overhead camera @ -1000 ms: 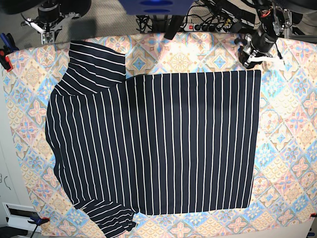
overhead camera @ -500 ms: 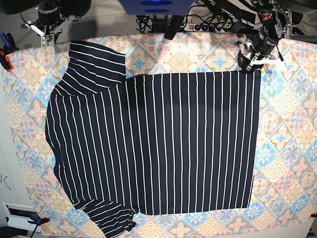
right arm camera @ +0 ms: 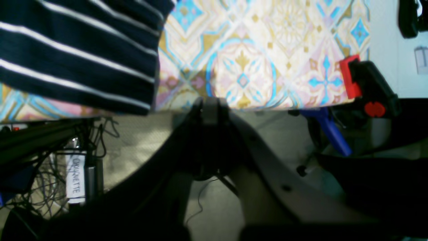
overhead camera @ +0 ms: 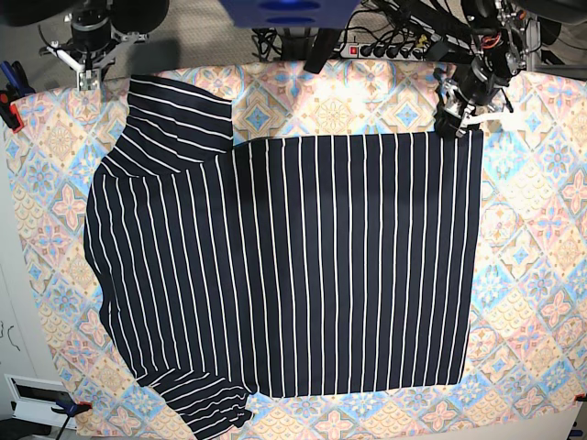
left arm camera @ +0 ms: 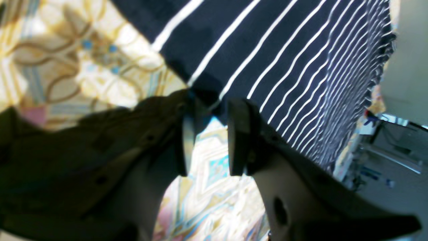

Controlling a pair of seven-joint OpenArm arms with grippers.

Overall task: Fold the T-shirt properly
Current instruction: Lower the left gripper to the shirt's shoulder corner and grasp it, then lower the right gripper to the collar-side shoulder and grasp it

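The T-shirt [overhead camera: 293, 266], dark navy with thin white stripes, lies flat on the patterned cloth, its sleeves [overhead camera: 179, 115] toward the left. My left gripper [overhead camera: 448, 125] hovers at the shirt's back right corner. In the left wrist view, the left gripper [left arm camera: 211, 104] is open, and the T-shirt [left arm camera: 284, 60] reaches with its corner right up to the fingertips [left arm camera: 238, 134]. My right gripper [overhead camera: 87, 71] sits off the table's back left edge. The right wrist view shows the right gripper [right arm camera: 209, 104] shut and empty, just off the cloth's edge, with a sleeve of the T-shirt [right arm camera: 77, 50] to its left.
The floral patterned cloth [overhead camera: 532, 275] covers the whole table. Red and black clamps [overhead camera: 9, 108] [right arm camera: 366, 87] hold it at the left edge, with a blue clamp [right arm camera: 329, 132] beside them. A power strip and cables [overhead camera: 385, 46] run behind the table.
My left gripper has come down toward the shirt's back right corner and its jaws have opened. The right arm and the shirt have not moved.
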